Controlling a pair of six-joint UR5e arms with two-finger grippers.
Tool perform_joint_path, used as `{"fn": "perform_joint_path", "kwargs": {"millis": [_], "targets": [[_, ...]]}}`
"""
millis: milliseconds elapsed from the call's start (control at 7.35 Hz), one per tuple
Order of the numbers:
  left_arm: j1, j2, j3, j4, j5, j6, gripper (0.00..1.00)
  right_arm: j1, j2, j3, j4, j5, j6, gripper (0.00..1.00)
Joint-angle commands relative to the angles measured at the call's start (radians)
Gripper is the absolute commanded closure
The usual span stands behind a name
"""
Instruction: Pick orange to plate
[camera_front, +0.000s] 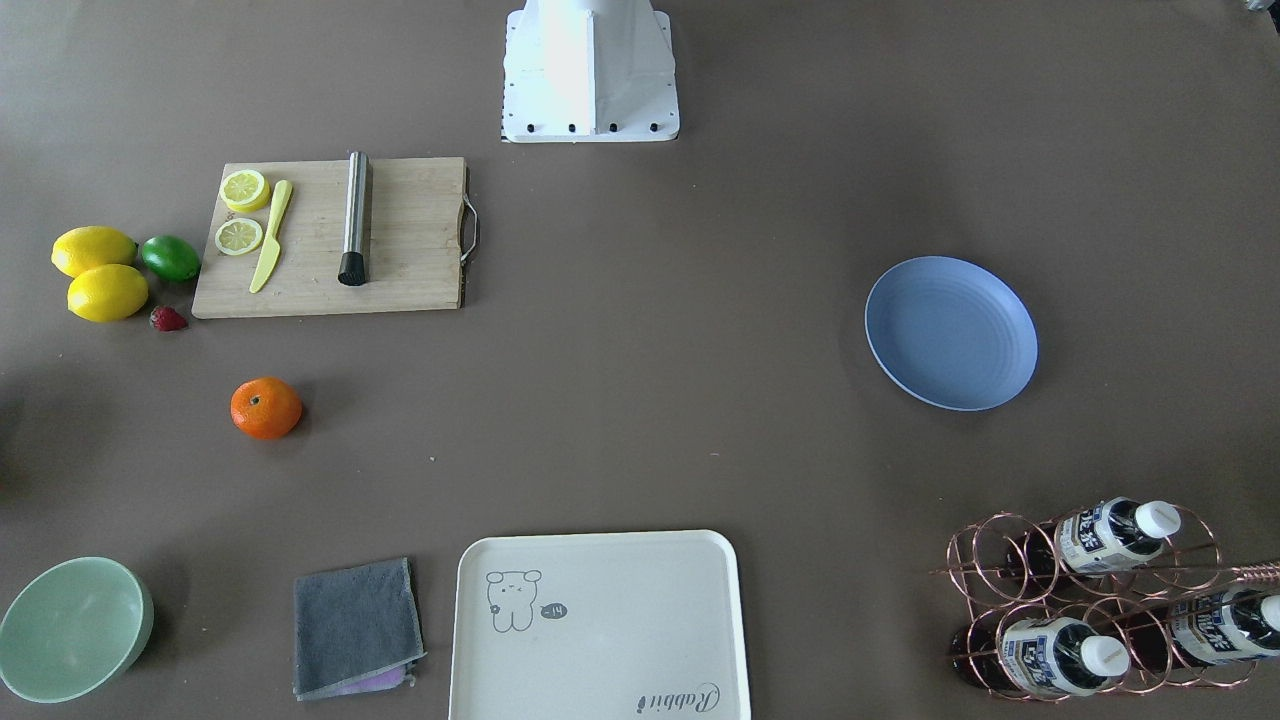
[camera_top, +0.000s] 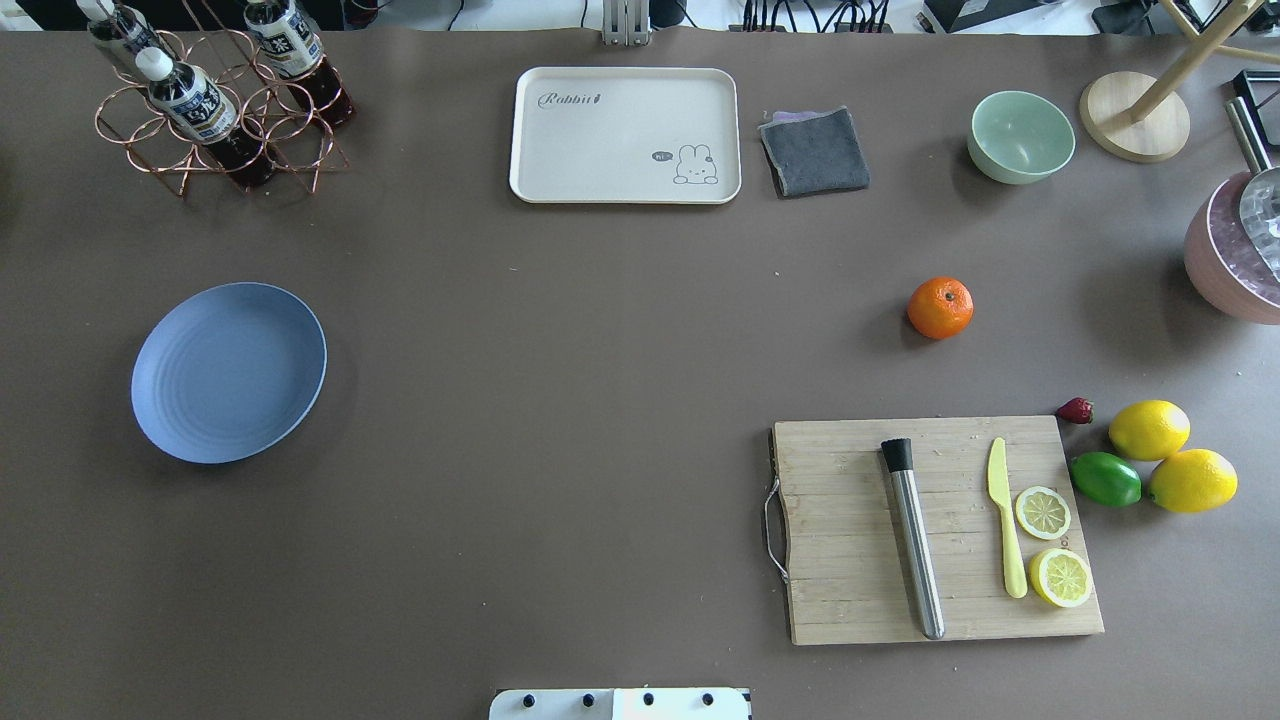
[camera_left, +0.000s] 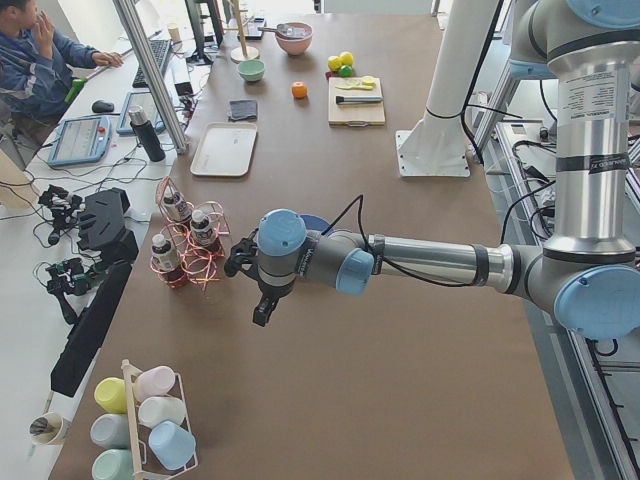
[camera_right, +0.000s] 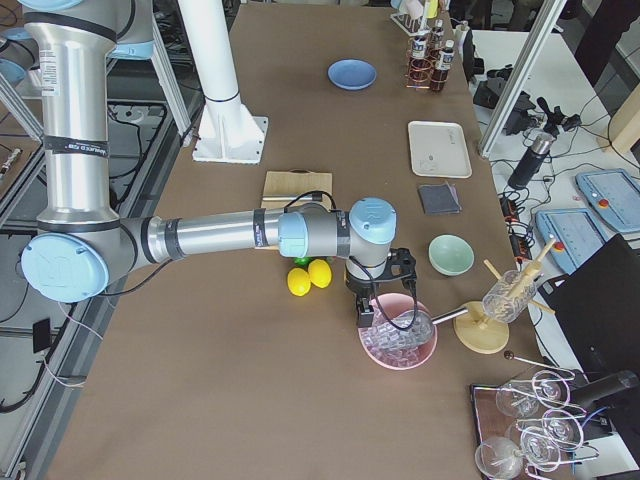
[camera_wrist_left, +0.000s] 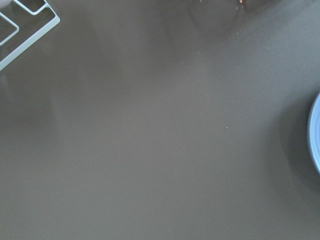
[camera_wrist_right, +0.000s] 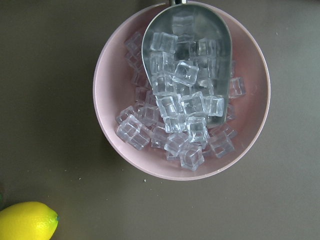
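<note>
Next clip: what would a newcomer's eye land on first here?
The small round bright-orange fruit sits alone on the brown table's right half in the overhead view, beyond the wooden cutting board. The round matte periwinkle-blue plate lies empty far off on the left half. The right wrist view is filled by a pink bowl of clear ice cubes with a metal scoop.

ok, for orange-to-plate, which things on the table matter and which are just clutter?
Job: orange, plate.
Clutter: lemons, lime, strawberry, cutting board with muddler, knife, lemon slices; tray, grey cloth, green bowl, bottles, pink ice bowl.
</note>
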Motion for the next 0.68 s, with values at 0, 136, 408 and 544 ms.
{"fn": "perform_joint_path", "kwargs": {"millis": [0, 136, 408, 544], "targets": [[-0.001, -0.055, 0.054, -0.111, 0.011, -0.001, 0.02, 0.0, -0.002, 0.002, 0.025, 0.001, -0.002, 0.0], [-0.001, -0.044, 0.048, -0.141, 0.005, 0.008, 0.02, 0.0, 0.003, 0.002, 0.026, -0.006, -0.003, 0.0], [0.005, -0.046, 0.047, -0.21, 0.006, -0.092, 0.02, 0.0, 0.014, 0.047, 0.028, -0.001, 0.05, 0.0], [0.045, -0.053, 0.041, -0.214, 0.003, -0.193, 0.02, -0.02, 0.023, 0.078, 0.037, -0.009, 0.21, 0.0]]}}
